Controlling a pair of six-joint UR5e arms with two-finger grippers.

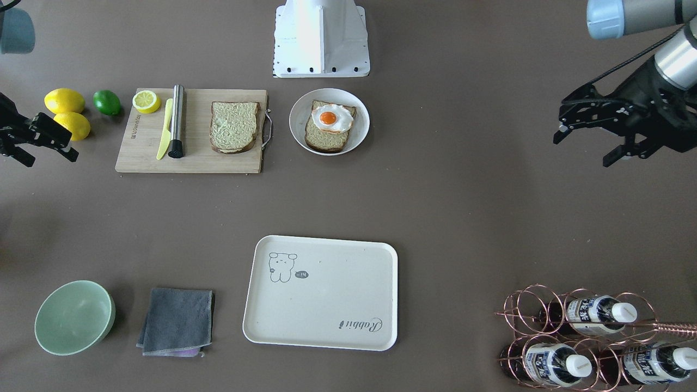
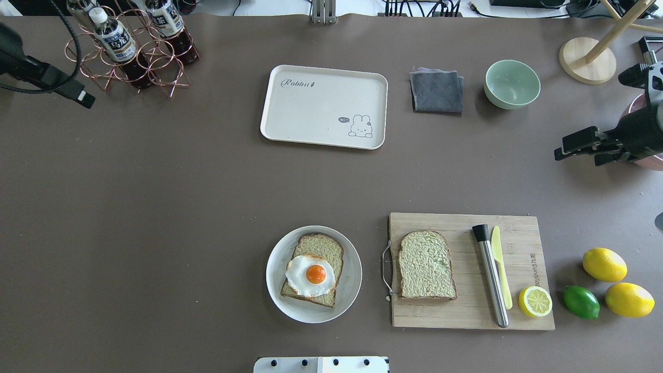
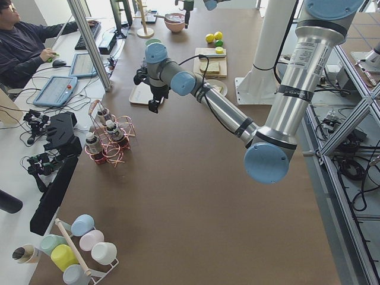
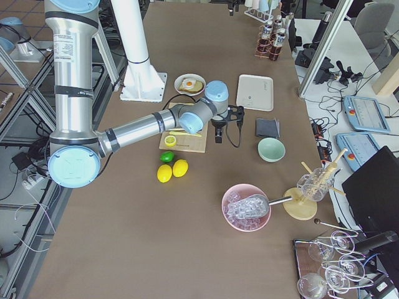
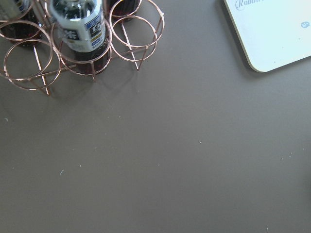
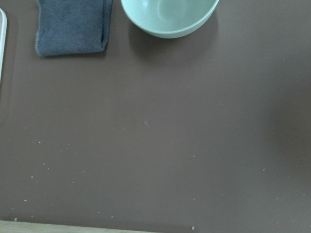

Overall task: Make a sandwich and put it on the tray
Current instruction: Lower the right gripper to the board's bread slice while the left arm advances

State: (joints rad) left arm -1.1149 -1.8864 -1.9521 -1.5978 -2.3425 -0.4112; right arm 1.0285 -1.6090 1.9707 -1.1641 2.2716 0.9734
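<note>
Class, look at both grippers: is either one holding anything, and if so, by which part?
Nothing is held. The left gripper and the right gripper are both open, with nothing between their fingers.

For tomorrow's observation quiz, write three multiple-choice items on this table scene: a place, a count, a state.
1. Where is the fried egg? A. on the bread slice on the white plate; B. on the cutting board; C. on the tray.
2. How many whole lemons are there? A. one; B. two; C. four.
3. The left gripper is: A. open, holding nothing; B. shut on the knife; C. shut on a bottle.
Key: 1 A, the egg covers the plate's slice; 2 B, two lie beside the lime; 3 A, its jaws stand apart, nothing between.
</note>
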